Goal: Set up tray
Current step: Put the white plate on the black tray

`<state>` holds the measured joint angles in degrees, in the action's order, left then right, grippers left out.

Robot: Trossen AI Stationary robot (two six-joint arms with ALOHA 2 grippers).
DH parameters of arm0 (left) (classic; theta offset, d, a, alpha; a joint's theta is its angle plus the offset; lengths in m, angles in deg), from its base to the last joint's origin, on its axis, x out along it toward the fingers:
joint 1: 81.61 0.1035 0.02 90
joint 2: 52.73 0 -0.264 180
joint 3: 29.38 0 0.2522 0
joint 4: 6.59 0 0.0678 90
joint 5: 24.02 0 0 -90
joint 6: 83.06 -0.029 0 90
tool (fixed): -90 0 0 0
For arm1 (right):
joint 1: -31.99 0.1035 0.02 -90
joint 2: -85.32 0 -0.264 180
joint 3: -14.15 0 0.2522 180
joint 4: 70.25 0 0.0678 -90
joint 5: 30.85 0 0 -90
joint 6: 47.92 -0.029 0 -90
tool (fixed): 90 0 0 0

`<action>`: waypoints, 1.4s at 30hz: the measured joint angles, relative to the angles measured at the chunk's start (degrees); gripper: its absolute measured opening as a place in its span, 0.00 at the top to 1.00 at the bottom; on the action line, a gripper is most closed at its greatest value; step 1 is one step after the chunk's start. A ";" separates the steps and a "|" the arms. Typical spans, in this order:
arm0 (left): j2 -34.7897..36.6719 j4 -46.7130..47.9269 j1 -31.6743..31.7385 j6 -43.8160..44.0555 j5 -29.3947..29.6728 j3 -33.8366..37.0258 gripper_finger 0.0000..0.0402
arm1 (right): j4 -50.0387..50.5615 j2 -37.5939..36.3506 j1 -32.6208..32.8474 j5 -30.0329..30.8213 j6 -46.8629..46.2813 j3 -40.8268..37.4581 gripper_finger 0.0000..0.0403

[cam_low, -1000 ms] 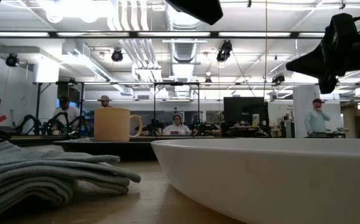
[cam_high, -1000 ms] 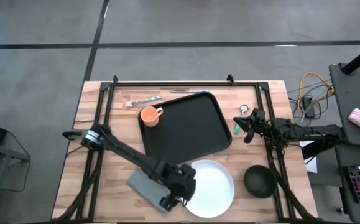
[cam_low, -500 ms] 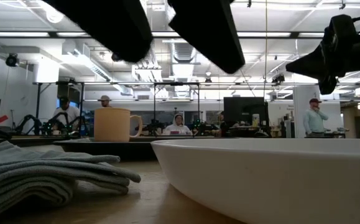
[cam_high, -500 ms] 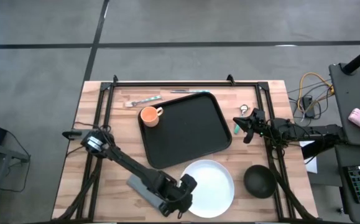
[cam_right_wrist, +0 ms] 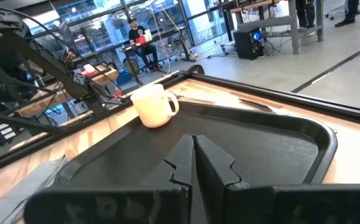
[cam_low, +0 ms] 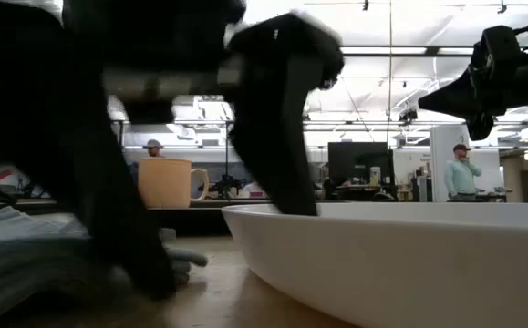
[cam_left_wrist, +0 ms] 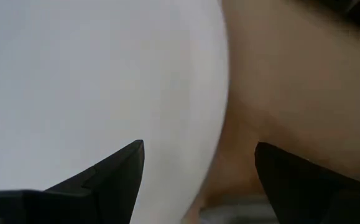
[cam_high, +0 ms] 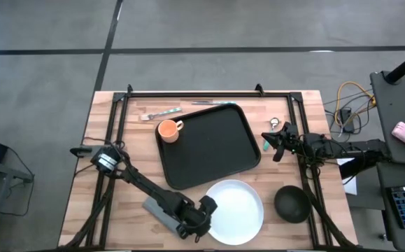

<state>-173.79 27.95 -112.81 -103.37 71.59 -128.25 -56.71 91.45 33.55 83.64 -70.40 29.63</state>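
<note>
The black tray lies at the table's middle, with an orange cup standing in its far left corner. A round white plate rests on the table near the front edge. My left gripper is open and low at the plate's left rim. One finger stands over the plate's inside, the other outside it beside the grey folded cloth. My right gripper is shut and empty, above the table just right of the tray; its wrist view looks across the tray at the cup. My left gripper comes from above with a finger on each side of the plate's left rim. Whether either finger touches the plate I cannot tell. The plate lies flat on the table.
A black bowl stands right of the plate. Cutlery lies beyond the tray's far left corner. A small green thing and a small metal piece lie right of the tray. People are in the room behind.
My left gripper has come down and a little toward the table's near edge, from above the plate's left side to its rim, with its fingers now on either side of the rim. The plate and the cloth have stayed in place.
</note>
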 joint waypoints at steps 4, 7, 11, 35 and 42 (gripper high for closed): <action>0.17 -4.05 0.00 -2.02 1.36 2.25 0.30 | 0.00 0.10 0.00 0.03 0.01 0.00 0.98; 0.22 -4.62 0.00 -3.02 1.90 2.48 0.30 | 0.00 0.11 0.02 0.09 0.00 0.00 0.98; 0.01 -4.29 0.00 -3.24 2.12 1.28 0.32 | -0.02 0.10 0.02 0.09 0.01 0.00 0.98; -0.02 -5.57 0.15 0.47 2.01 -1.14 0.96 | -0.02 0.09 0.02 0.07 0.00 0.00 0.98; 0.00 -4.68 0.28 5.30 2.05 -3.13 1.00 | -0.02 0.09 0.02 0.07 0.02 0.00 0.98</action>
<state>-173.79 23.27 -112.53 -98.07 73.64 -131.37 -56.74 91.53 33.58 83.71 -70.38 29.63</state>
